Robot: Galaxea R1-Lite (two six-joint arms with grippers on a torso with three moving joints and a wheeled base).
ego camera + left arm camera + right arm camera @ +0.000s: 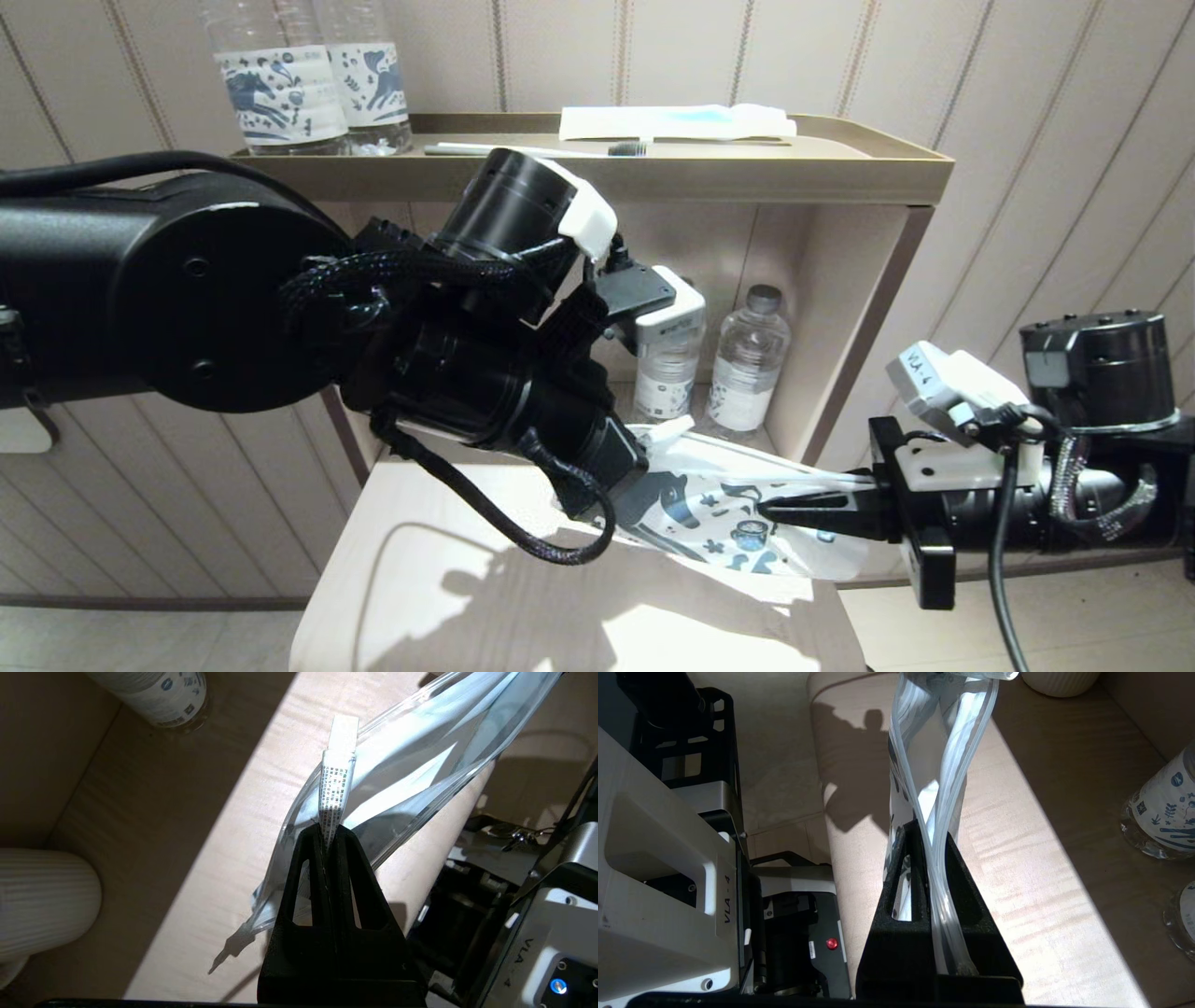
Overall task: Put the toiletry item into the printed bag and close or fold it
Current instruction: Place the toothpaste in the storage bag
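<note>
The printed bag (738, 523) hangs just above the light wooden table (523, 597), stretched between my two grippers. My right gripper (767, 511) is shut on the bag's clear mouth edges (945, 788), and those strips run down between its fingers (957, 868). My left gripper (328, 830) is shut on the white tube (337, 779), holding it by the printed part. The tube's plain end (670, 431) sticks up past the bag's rim (420, 760). The bag's mouth gapes around the tube; how far in the tube sits is hidden.
Two horse-label bottles (747, 364) stand in the shelf recess behind the bag. The top tray (840, 168) holds more bottles (280, 84), a toothbrush (532, 149) and a white-and-blue packet (672, 121). A ribbed white cup (42, 905) stands near the left gripper.
</note>
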